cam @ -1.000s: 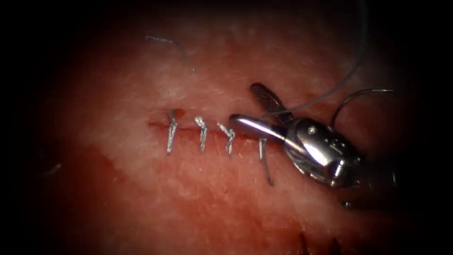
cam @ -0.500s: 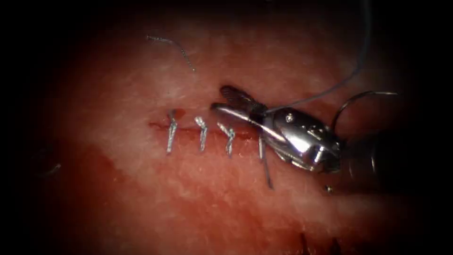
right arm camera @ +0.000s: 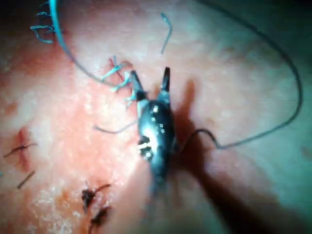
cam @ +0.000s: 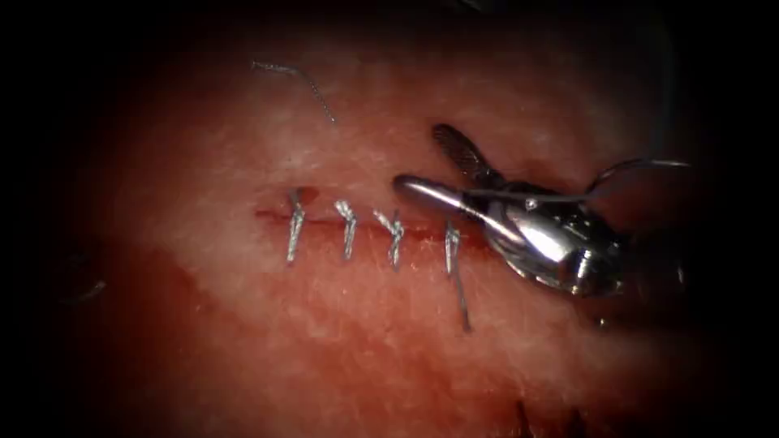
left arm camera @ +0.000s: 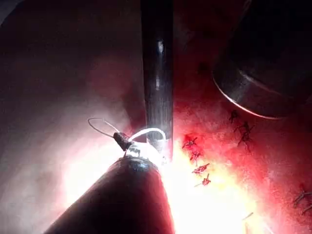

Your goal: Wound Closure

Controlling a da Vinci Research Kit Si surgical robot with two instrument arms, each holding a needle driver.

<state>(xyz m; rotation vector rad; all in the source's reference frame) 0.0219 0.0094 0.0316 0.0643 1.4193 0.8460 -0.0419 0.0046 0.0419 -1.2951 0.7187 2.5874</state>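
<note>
My right tool (cam: 419, 156) reaches in from the right over the right end of the cut (cam: 324, 221), jaws open and holding nothing. The thread (cam: 535, 196) lies flat across the tool's wrist and runs in between the open jaws near their hinge. At the far right, the curved needle (cam: 637, 165) rests free on the tissue (cam: 341, 324), not in it. Several stitches (cam: 349, 229) cross the cut; the rightmost stitch (cam: 451, 243) trails a tail downward. The right wrist view shows the same tool (right arm camera: 148, 78) open beside the stitches (right arm camera: 119, 78).
A cut end of thread (cam: 296, 77) lies on the tissue above the cut. Red fluid (cam: 162, 341) wets the tissue lower left. Dark thread (right arm camera: 287, 78) arcs wide beyond the tool. The right arm's shaft (left arm camera: 157, 73) stands beside the stitches (left arm camera: 195, 161).
The right tool slid left with jaws narrowed, then drew back right and opened wide. The thread, slanting up to the upper right before, now lies flat across the tool.
</note>
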